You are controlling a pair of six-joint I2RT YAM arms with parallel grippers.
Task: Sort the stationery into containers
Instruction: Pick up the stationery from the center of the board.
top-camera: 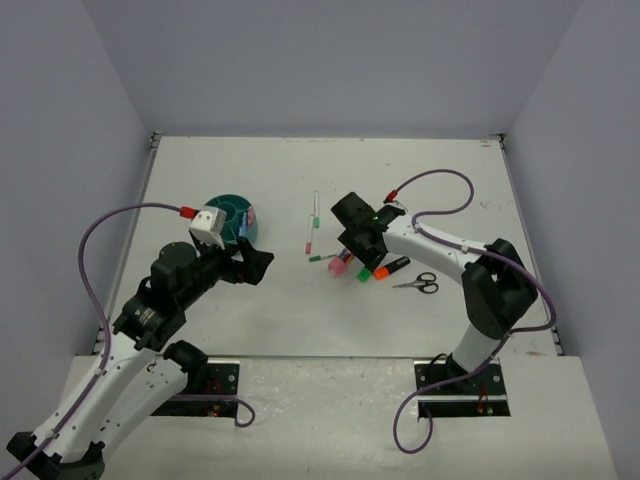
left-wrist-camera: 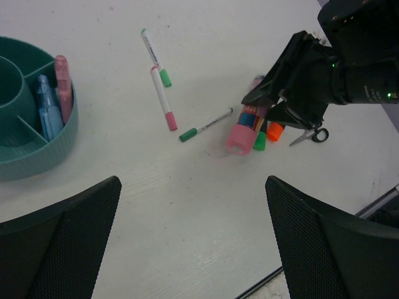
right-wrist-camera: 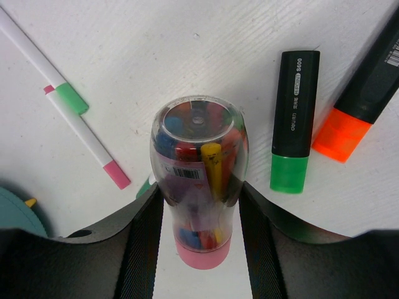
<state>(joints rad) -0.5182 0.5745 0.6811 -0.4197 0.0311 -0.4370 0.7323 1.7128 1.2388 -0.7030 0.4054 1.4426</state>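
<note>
Teal organiser point(top-camera: 228, 215) at left, well apart from work. Left gripper point(top-camera: 255, 262) spread wide, nothing held. Right gripper point(top-camera: 345, 262) closed around pink-capped tube point(right-wrist-camera: 198, 180) at mid-body, just beside green highlighter point(right-wrist-camera: 293, 121). Straight lift advised, so neighbours are not dragged — then tube to be carried to free compartment.

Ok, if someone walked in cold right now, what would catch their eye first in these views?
The clear pink-capped tube of colourful bits fills the right wrist view, gripped mid-table by the right end effector. Next comes the teal organiser at the left, holding pink and blue items. The green highlighter and orange highlighter lie on the table just beside the tube.
</note>
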